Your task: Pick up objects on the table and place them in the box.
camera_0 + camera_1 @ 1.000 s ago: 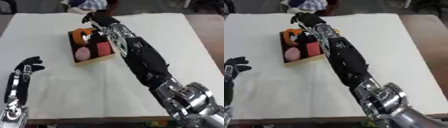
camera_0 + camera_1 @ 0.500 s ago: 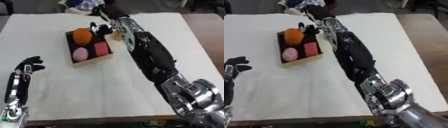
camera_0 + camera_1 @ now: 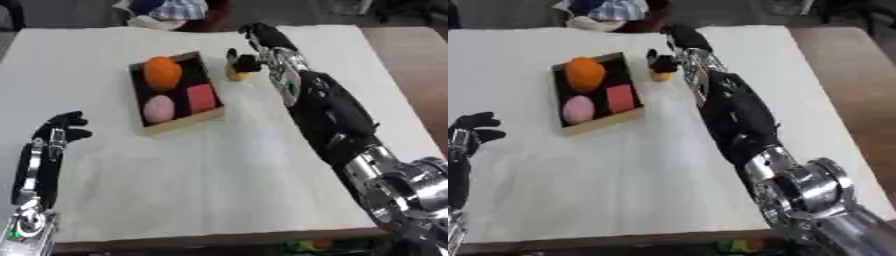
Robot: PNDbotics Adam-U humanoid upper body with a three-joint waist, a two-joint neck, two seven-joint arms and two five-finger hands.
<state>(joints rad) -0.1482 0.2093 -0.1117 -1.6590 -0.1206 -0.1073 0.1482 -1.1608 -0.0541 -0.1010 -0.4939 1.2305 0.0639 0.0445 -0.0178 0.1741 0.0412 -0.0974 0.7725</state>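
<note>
In the left eye view we see the white-covered bench (image 3: 201, 170) with a shallow rectangular wooden box with a dark inside (image 3: 173, 93) lying askew on its far left half. Inside the box sit a round orange ball-like object (image 3: 163, 72) at the far end, a pale pink egg-shaped object (image 3: 159, 108) at the near left, and a flat red square block (image 3: 202, 97) at the near right, beside the pink one. Just to the right of the box, on the bench and outside the box, stands a small yellow object (image 3: 235, 75) whose shape we cannot make out. Our right robot hand (image 3: 248, 60) reaches in along a long black arm from the lower right, and its dark fingers are spread open over that yellow object, not yet grasping it. Our left robot hand (image 3: 63, 126) rests idle near the lower left edge, fingers up and loosely bent, clamped on nothing. In the right eye view the same layout shows shifted leftward: the box sits with its light wooden rim toward us, the three objects lie in it as before, and the small yellow object (image 3: 661, 75) peeks out beneath the dark fingers of the right robot hand (image 3: 664, 61), just beside the box's far right corner but apart from its wall. The left robot hand (image 3: 472, 126) shows only at the left edge, fingers relaxed, well apart from the box.
</note>
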